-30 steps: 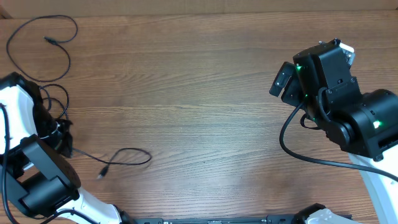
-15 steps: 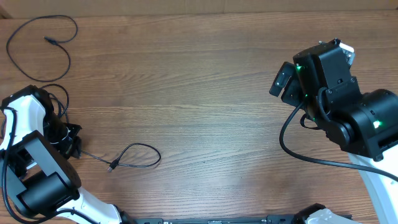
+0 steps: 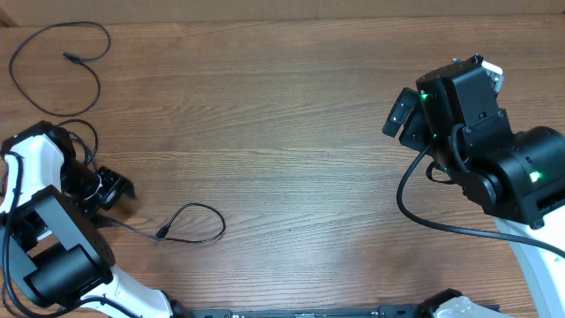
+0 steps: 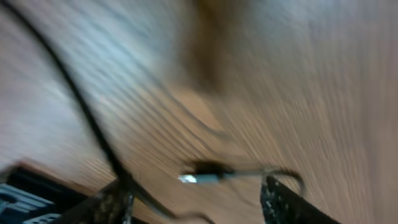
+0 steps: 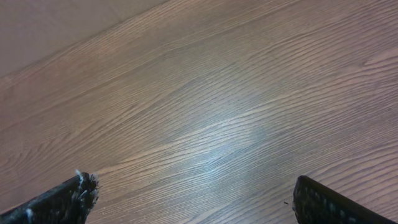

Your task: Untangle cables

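Thin black cables lie at the table's left. One cable (image 3: 53, 75) makes a big loop at the far left corner. A second cable (image 3: 196, 225) curls in a small loop, its plug (image 3: 161, 234) pointing left. More strands (image 3: 78, 141) bunch beside the left arm. My left gripper (image 3: 117, 187) stands open just left of that small loop. The blurred left wrist view shows the silver-tipped plug (image 4: 202, 176) lying on the wood between the fingers (image 4: 109, 204), with a cable strand (image 4: 81, 106) passing the left one. My right gripper (image 3: 402, 115) hangs open over bare wood, far from the cables, with nothing in it (image 5: 199, 208).
The right arm's thick black wiring (image 3: 441, 221) loops over the table at the right. A pale wall edge (image 3: 282, 11) runs along the table's far side. The left arm's body (image 3: 53, 252) covers the near left corner.
My left gripper has opened and let go of the cable it was pulling. The small loop has moved slightly to the right. The right arm has not moved.
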`<state>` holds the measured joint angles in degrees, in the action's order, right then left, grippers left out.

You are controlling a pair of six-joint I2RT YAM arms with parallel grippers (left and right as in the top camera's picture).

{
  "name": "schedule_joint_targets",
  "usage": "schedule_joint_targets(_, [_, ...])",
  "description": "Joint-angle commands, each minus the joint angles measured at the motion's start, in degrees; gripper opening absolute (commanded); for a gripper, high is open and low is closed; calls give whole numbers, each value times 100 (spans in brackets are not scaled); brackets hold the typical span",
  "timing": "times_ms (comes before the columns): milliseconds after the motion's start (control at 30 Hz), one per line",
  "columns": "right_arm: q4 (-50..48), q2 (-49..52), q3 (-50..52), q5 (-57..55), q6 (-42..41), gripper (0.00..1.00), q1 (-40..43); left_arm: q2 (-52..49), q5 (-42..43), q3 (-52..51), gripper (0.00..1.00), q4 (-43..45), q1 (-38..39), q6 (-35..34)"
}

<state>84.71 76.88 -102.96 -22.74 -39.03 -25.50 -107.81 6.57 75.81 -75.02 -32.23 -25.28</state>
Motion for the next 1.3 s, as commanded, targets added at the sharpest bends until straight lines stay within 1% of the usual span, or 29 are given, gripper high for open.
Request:
schedule_joint_targets(0, [-15,-24,15,-55,-39,100,28,39,1016,570,67,-173,-44,787])
schedule_joint_targets(133, [-15,-24,15,-55,-39,100,28,297,1296,796,66,-291,-24,949])
schedule_joint_targets(333, [-15,-24,15,-55,-39,100,28,857,1268,791,66,-356,44,1005])
schedule_joint_targets(533, [-15,-24,15,-55,-39,100,28,1408,1250,791,67,-341,-181,557])
schedule_joint_targets(600, [-15,-24,15,-55,-39,100,28,1561,984,791,68,-339,-393,205])
schedule_joint_targets(700, [-15,-24,15,-55,-39,100,28,1646,9,789,71,-376,-774,-680])
schedule_joint_targets(733, [-15,-24,15,-55,-39,100,28,1641,-286,767,74,-396,-918,-981])
schedule_joint_targets(833, [-15,-24,15,-55,-39,100,28,1633,-826,503,76,-356,-1290,-1626])
schedule_joint_targets(967, [-15,-24,15,-52,-39,100,28,1633,-1198,-44,80,15,-1462,-2302])
schedule_joint_targets(1100, [-15,-24,15,-55,-39,100,28,1633,-1668,-791,88,544,-1473,-3228])
schedule_joint_targets(1167, [-15,-24,15,-55,-39,100,28,1633,-1832,-1115,89,782,-1506,-3598])
schedule_joint_targets(1200, [-15,-24,15,-55,-39,100,28,1633,-1910,-1244,89,868,-1545,-3792])
schedule_joint_targets(1267, [-15,-24,15,-55,-39,100,28,1633,-2028,-1351,86,962,-1635,-3965])
